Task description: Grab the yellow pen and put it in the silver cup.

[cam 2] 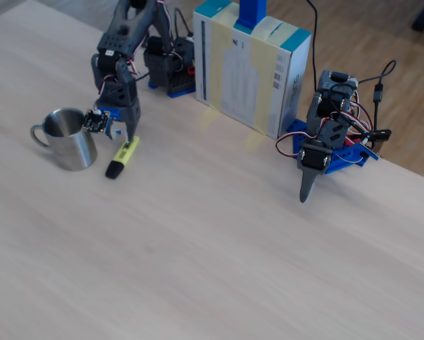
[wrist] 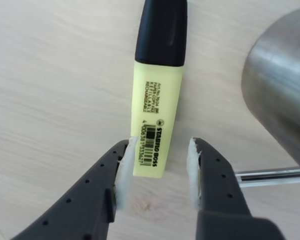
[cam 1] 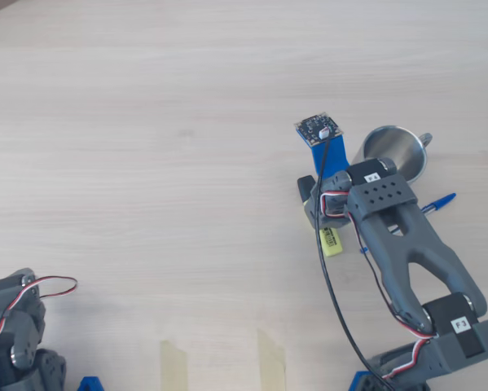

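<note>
- The tool (wrist: 157, 172) is open, its two fingers spread to either side of the pen's (wrist: 157, 107) yellow tail end in the wrist view; the left pad (wrist: 123, 172) sits right at the pen's edge, the right pad (wrist: 192, 170) stands a little clear of it.
- The pen lies flat on the tabletop (wrist: 49, 75), label and barcode up, black cap pointing away from the tool.
- In the overhead view the arm (cam 1: 406, 244) covers most of the pen (cam 1: 331, 240); only the yellow end and a bit of black show beside the wrist.
- In the fixed view the tool (cam 2: 123, 131) hangs low over the yellow end of the pen (cam 2: 123, 157), with the cap toward the near edge of the tabletop (cam 2: 197, 269).
- The cup (wrist: 282, 90) stands upright just beside the pen, at the right of the wrist view; the two are near but I cannot tell whether they touch.
- In the overhead view the cup (cam 1: 394, 147) is near the right edge of the tabletop (cam 1: 146, 163), its handle toward that edge.
- In the fixed view the cup (cam 2: 69, 138) is toward the far left corner, handle pointing left.
- A blue ballpoint (cam 1: 439, 202) lies beside the cup under the arm in the overhead view; its thin barrel (wrist: 270, 174) shows in the wrist view.
- A box (cam 2: 250, 67) stands at the far edge.
- A second arm (cam 2: 328, 134) sits to the right of the box, well apart from the pen.
</note>
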Robot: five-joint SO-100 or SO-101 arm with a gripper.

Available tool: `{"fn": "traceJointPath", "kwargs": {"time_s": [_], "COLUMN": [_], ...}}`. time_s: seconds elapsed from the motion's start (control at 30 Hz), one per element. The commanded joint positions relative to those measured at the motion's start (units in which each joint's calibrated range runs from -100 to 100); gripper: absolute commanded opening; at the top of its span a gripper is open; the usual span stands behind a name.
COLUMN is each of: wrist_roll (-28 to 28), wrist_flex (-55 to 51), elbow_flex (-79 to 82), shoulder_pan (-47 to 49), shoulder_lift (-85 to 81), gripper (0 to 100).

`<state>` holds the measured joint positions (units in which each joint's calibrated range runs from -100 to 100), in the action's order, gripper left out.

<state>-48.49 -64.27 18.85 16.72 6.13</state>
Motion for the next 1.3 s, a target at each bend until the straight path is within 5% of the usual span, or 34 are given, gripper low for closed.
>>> {"fn": "traceJointPath", "kwargs": {"time_s": [0.0, 1.27], "wrist_roll": [0.4, 0.3], "wrist_flex": [2.5, 11.0], "elbow_flex": [-2.4, -2.7], "shoulder_pan": [0.2, 0.2], "shoulder_lift": [0.9, 9.9], "gripper": [17, 17]}}
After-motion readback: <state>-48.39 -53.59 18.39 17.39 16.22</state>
